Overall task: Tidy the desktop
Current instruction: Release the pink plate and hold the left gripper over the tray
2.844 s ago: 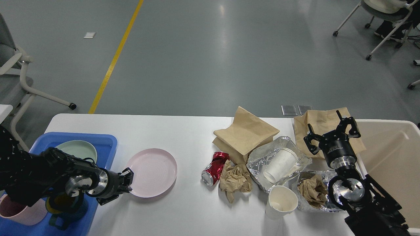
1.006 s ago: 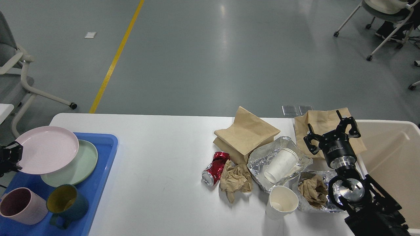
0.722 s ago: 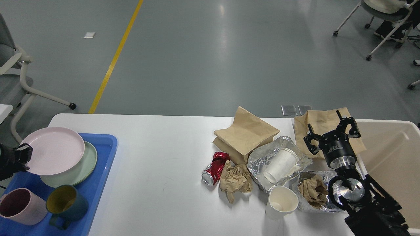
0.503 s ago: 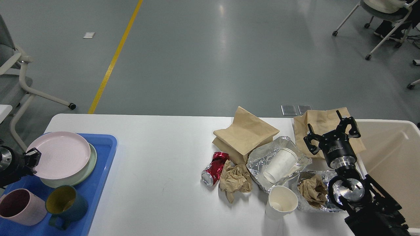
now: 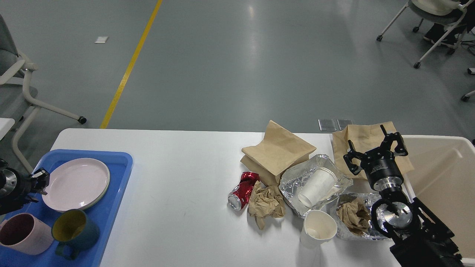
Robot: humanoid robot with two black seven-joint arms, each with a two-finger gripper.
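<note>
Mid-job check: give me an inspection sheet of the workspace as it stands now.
Surface: white desktop, bare in the middle.
Job's things: pink plate stacked on another plate in blue tray, with pink mug and dark mug.
Clutter: crushed red can, crumpled paper, paper bags, foil trays, two paper cups.
Grippers: left gripper at plate's edge, open; right gripper open, empty.
Cables: nothing seen.
Surroundings: beige bin, wheeled chairs, yellow floor line.

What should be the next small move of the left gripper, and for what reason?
Draw back to the left. The pink plate lies flat on the green plate inside the blue tray, and the left gripper is at its left rim. Its jaws are open. Trash remains on the desktop.
</note>
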